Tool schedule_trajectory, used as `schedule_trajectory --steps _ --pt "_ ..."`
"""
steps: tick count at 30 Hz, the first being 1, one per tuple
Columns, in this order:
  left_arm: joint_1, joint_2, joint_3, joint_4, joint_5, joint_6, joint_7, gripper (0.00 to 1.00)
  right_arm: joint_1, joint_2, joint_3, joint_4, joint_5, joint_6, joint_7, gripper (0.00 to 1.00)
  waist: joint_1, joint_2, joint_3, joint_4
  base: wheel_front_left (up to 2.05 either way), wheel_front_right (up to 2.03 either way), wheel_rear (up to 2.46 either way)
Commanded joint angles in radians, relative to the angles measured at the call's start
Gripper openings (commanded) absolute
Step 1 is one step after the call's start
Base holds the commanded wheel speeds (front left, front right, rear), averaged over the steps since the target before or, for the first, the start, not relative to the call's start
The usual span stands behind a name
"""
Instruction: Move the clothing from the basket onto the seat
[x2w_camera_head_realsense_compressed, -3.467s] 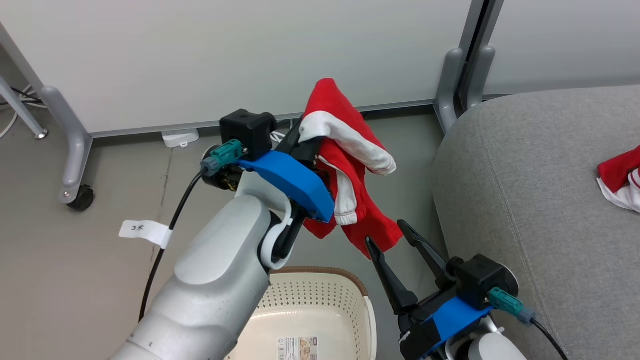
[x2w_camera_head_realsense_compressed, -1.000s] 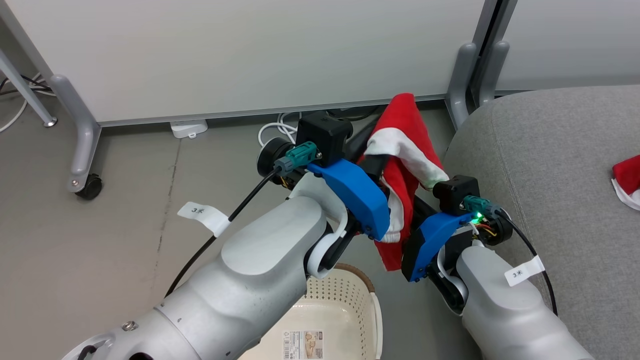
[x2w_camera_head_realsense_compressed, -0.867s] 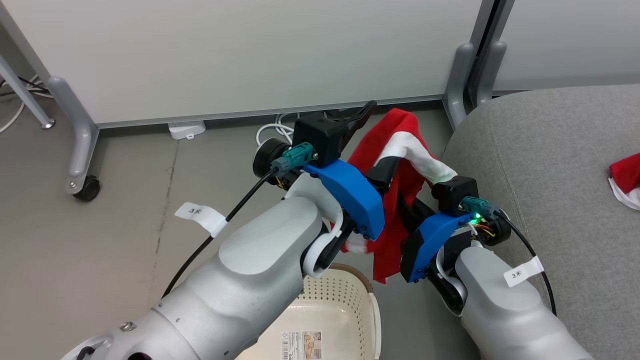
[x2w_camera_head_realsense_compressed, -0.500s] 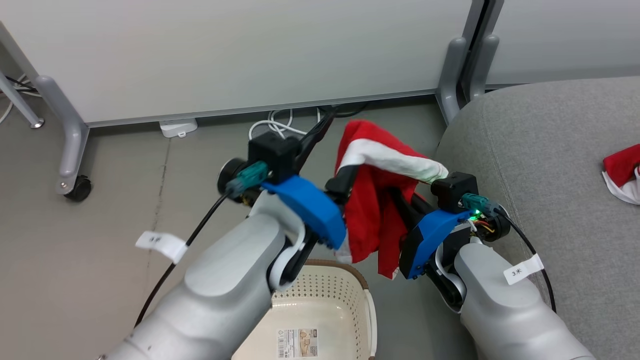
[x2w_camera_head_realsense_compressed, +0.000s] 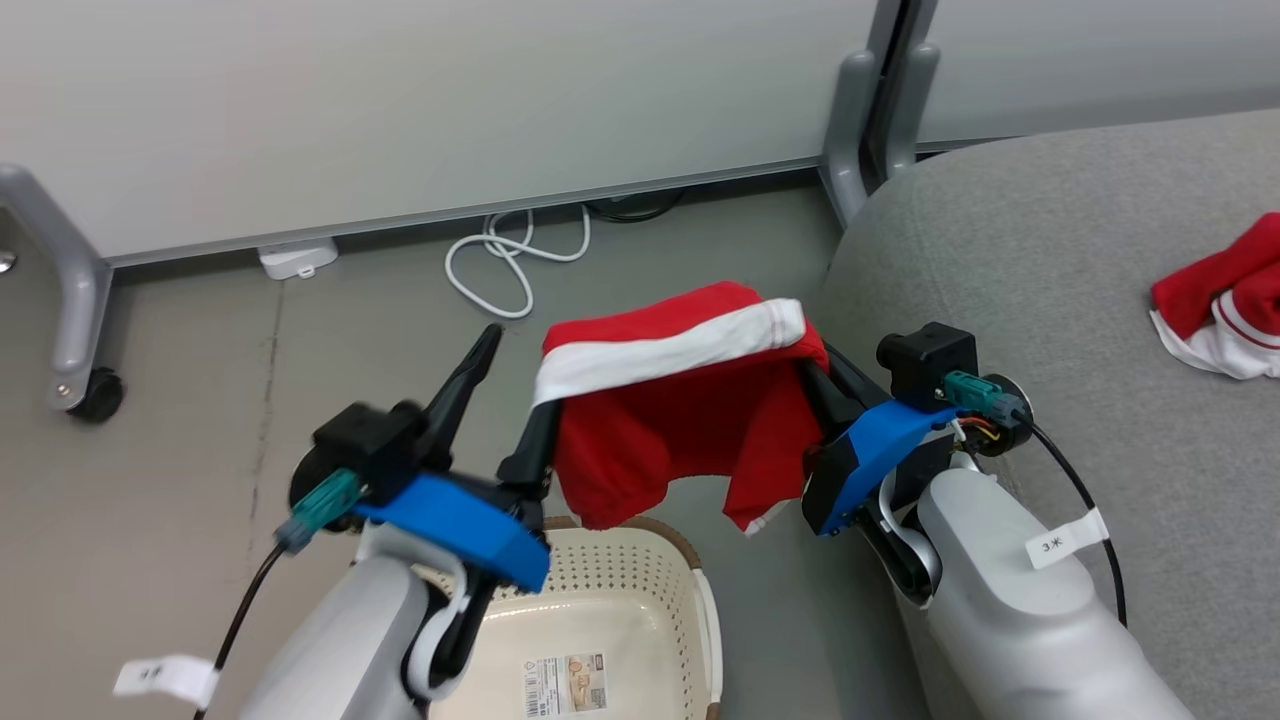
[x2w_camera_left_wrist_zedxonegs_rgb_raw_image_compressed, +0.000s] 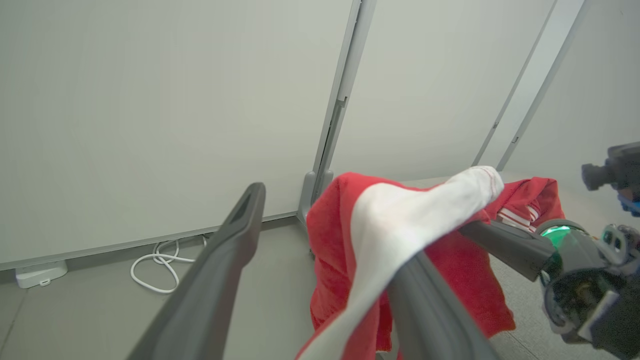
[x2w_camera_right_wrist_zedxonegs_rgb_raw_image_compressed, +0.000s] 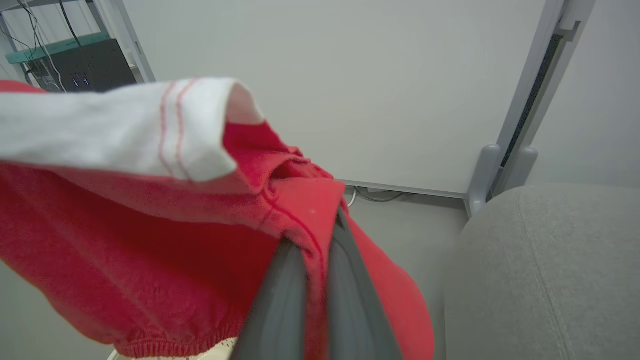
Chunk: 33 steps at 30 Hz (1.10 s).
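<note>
Red garment (x2w_camera_head_realsense_compressed: 680, 440): aloft above the far rim of the basket (x2w_camera_head_realsense_compressed: 705, 610), white striped band uppermost. It is near the rounded edge of the seat (x2w_camera_head_realsense_compressed: 1000, 250) but not lying on it.
Other garment (x2w_camera_head_realsense_compressed: 1215, 295): red with white trim, crumpled on the seat cushion, well apart from both arms.
Basket contents: the part in view holds no clothing — only a printed label (x2w_camera_head_realsense_compressed: 565, 685) on its bottom.
Done so far: one piece looks delivered, and the last visible piece is out of the basket.
Left to do: as I judge it, carry the hanging garment across onto the cushion and free it from both hands.
Right hand (x2w_camera_head_realsense_compressed: 822, 380): its two fingers (x2w_camera_right_wrist_zedxonegs_rgb_raw_image_compressed: 290, 300) are pressed together on a fold of the red cloth, so this hand has a real pinch and bears that end.
Left hand (x2w_camera_head_realsense_compressed: 520, 370): spread wide, with nothing clamped. The white band lies draped over one finger (x2w_camera_left_wrist_zedxonegs_rgb_raw_image_compressed: 430, 310), while the other finger stands free in the air over the floor (x2w_camera_head_realsense_compressed: 180, 450).
Watch for: the cloth may drag on that finger as it is carried — a guess from how it hangs.
</note>
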Motion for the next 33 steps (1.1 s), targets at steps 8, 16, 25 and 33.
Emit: schedule_trajectory --steps 8,16,25,33 --pt "0.203 -0.004 0.202 -0.093 0.127 -0.034 -0.005 1.00 0.078 -0.002 -0.059 -0.121 -0.054 0.000 -0.005 0.00 0.0000 0.0000 -0.013 -0.073 0.00 0.00 0.00" --pt "0.300 -0.033 0.300 -0.119 0.203 -0.062 -0.005 1.00 0.163 -0.011 -0.157 -0.277 -0.120 0.000 -0.004 0.00 0.0000 0.0000 -0.024 -0.168 0.00 0.00 0.00" --pt "0.336 -0.051 0.364 -0.139 0.262 -0.076 -0.005 1.00 0.271 -0.023 -0.244 -0.503 -0.172 0.000 0.070 0.00 0.0000 0.0000 -0.020 -0.290 0.00 0.00 0.00" --pt "0.332 -0.040 0.382 -0.150 0.291 -0.081 -0.004 1.00 0.365 -0.009 -0.276 -0.645 -0.175 0.000 0.120 0.00 0.0000 0.0000 0.004 -0.413 0.00 0.00 0.00"
